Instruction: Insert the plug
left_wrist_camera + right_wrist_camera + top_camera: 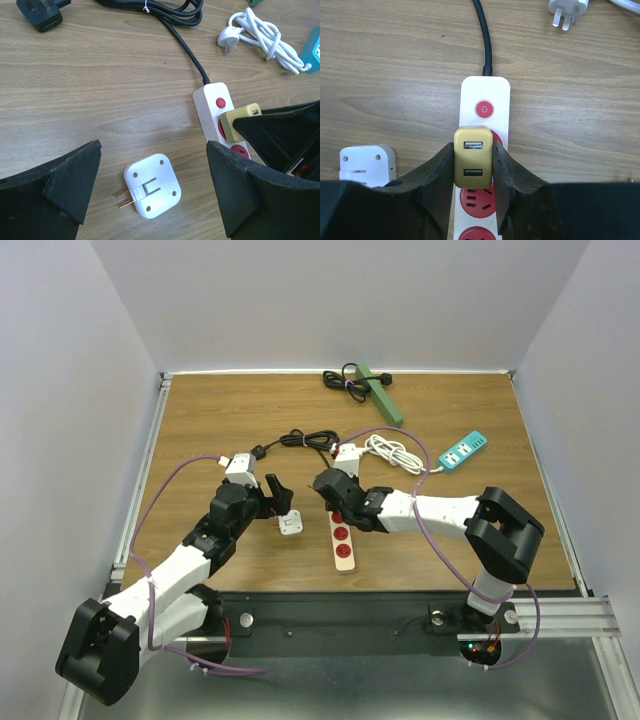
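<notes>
I've got the right gripper (pixel 472 151) pinched on the yellow two-port USB charger (pixel 473 159) at the white power strip's (pixel 485 92) farthest red socket, just near of its power-symbol button (pixel 484 109), while the left gripper (pixel 153 150) gapes empty over a white adapter (pixel 152 186) lying left of the strip.

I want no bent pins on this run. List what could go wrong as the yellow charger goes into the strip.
1. The yellow charger in the right tool hides its own pins, so alignment with the red socket cannot be checked; a skewed push might jam them.
2. The power strip lies loose; the open left tool hovers over the white adapter, not bracing the strip, so it may slide.
</notes>
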### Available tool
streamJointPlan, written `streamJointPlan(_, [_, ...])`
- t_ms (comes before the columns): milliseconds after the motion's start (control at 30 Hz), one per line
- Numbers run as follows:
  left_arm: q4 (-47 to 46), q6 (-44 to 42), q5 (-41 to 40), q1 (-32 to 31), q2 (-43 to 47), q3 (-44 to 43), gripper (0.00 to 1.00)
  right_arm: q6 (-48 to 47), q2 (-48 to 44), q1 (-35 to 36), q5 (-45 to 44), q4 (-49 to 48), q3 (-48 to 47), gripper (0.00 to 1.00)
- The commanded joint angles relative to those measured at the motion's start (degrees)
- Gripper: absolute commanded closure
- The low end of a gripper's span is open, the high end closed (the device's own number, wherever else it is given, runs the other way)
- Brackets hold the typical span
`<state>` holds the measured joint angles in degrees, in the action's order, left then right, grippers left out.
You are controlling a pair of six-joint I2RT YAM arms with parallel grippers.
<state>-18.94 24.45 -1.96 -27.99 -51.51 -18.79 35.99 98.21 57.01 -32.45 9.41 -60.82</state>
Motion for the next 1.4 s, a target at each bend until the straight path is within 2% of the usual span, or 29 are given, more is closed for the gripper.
streamJointPlan(0, [-0.57,-0.89,-0.50,0.39,1.58,-0.55,0.02,1.72,3.12,2.05,4.23,8.34,3.33,1.00])
streamJointPlan(467, [-0.48,-1.07,-0.42,0.48,1.23,-0.81,0.02,1.28,9.71,4.07,3.35,11.86,1.14,1.00])
streamJointPlan(1133, [0.04,-1.07,-0.50,0.65,1.85,-0.73,0.02,4.88,14.99,5.74,8.63,12.48,6.94,1.00])
streamJointPlan(1367, [0.13,-1.07,-0.33,0.74,1.94,-0.46,0.02,5.76,14.20,6.09,10.03,12.48,8.70,1.00])
